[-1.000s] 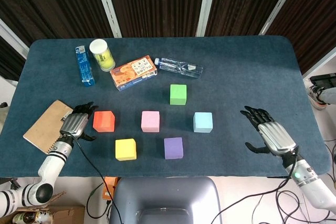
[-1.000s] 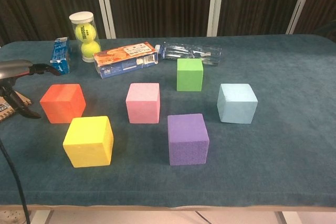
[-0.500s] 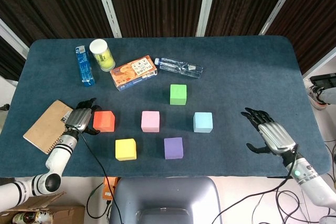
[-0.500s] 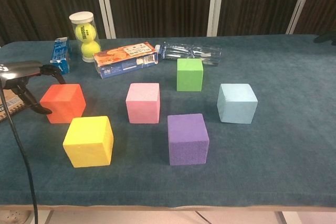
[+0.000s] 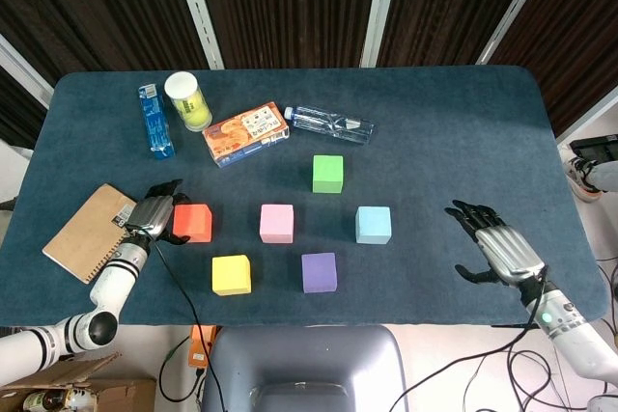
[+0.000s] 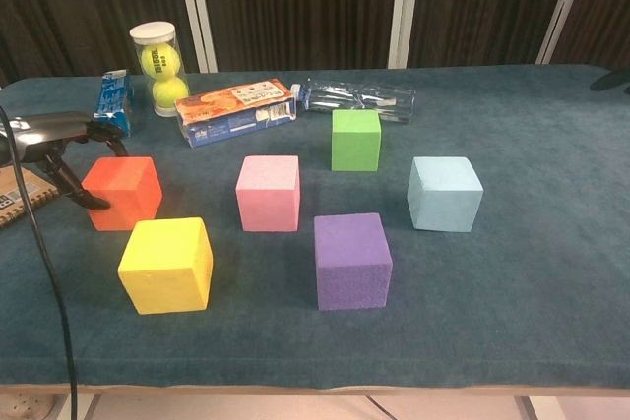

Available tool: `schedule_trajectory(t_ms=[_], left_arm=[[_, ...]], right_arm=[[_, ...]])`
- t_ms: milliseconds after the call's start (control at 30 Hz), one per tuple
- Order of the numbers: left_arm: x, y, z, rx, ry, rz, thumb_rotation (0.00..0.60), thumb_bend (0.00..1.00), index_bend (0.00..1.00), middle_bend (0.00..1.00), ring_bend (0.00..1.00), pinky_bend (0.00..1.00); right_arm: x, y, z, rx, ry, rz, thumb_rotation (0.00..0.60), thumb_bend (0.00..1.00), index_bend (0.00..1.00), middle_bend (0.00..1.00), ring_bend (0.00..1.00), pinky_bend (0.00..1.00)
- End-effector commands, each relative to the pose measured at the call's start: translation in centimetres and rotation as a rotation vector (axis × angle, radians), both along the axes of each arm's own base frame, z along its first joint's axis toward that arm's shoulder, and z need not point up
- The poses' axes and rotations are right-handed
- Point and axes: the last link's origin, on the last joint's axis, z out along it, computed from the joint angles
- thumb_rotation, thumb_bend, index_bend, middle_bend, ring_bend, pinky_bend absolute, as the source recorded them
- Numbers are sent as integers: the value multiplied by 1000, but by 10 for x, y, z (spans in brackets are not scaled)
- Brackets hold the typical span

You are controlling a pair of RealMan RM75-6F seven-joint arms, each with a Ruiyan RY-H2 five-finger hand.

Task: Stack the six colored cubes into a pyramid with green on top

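Six cubes sit flat on the blue cloth, none stacked. The green cube (image 5: 327,173) is farthest back. In the middle row are the red cube (image 5: 192,222), pink cube (image 5: 277,223) and light blue cube (image 5: 373,224). The yellow cube (image 5: 231,274) and purple cube (image 5: 319,272) sit in front.

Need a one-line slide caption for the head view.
Six cubes lie unstacked; left hand reaches beside the red cube, right hand hovers open.
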Motion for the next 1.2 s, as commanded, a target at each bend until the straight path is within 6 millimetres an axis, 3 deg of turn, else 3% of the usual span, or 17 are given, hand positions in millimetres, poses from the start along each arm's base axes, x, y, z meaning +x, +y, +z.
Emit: schedule_trajectory(t_ms=[33,367,700,1200], left_arm=[[1,1,0,-9,-3,2,600,293,478,48,0,57],[38,4,-8,-30,-28,-77,600,327,509,59,0,57],[83,12,-42,-89,-110,-48,600,327,509,59,0,70],[99,18,-56,-73,-138,-26,600,323,509,68,1,71]], right_arm=[[-1,0,-1,3,1,-3,600,237,0,0,0,0],[2,-4,-2,-1,-11,3,600,236,0,0,0,0],[3,-6,3,-6,-26,2,600,237,0,0,0,0],[-5,-6,11,-5,-27,-23,600,236,0,0,0,0]])
